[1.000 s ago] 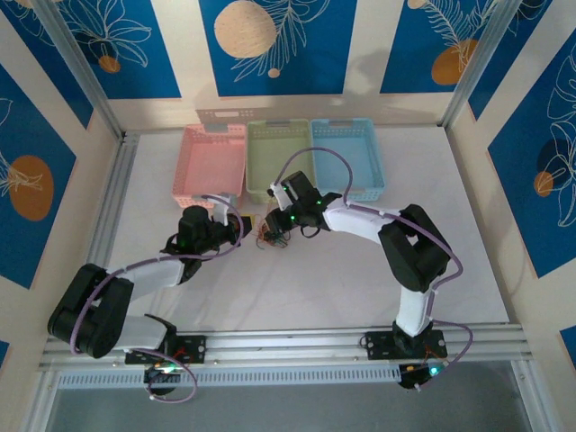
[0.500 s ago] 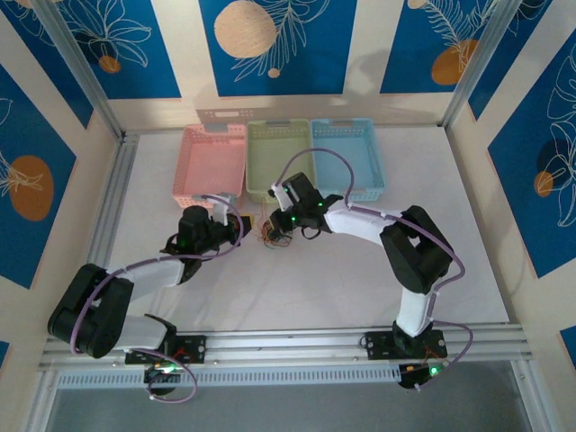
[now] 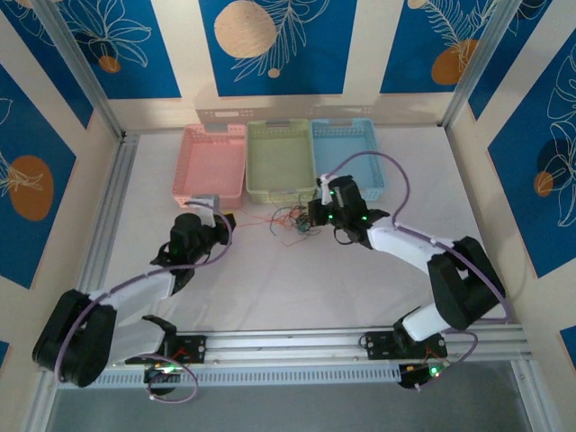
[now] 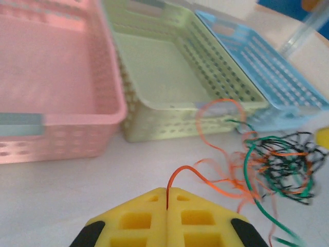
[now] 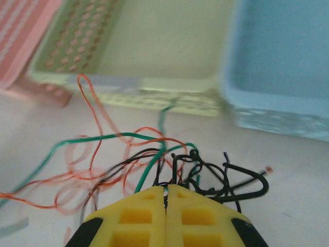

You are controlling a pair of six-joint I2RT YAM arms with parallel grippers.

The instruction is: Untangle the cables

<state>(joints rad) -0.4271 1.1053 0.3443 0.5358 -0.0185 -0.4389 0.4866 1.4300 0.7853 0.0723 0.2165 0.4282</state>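
Pinching one orange strand [image 4: 183, 168], the left end effector [image 4: 167, 193] is clenched above the white counter [image 3: 270, 279]. Tangled cables [image 3: 292, 222] lie just before the green basket [image 3: 279, 157]. The right end effector [image 5: 165, 190] clamps black and green strands [image 5: 193, 153].

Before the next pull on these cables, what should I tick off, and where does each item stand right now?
1. Left gripper shut on one orange cable: ok.
2. Right gripper shut on the tangle: ok.
3. Right gripper holds a single strand: not ok; black and green strands both run into its jaws.
4. Slack in the orange cable between the left gripper and the tangle: ok; it curves in the left wrist view.
5. Orange loop free of the green basket: cannot tell; it lies in front of the basket's holed wall.
6. Cables separated: not ok; they cross in one clump.
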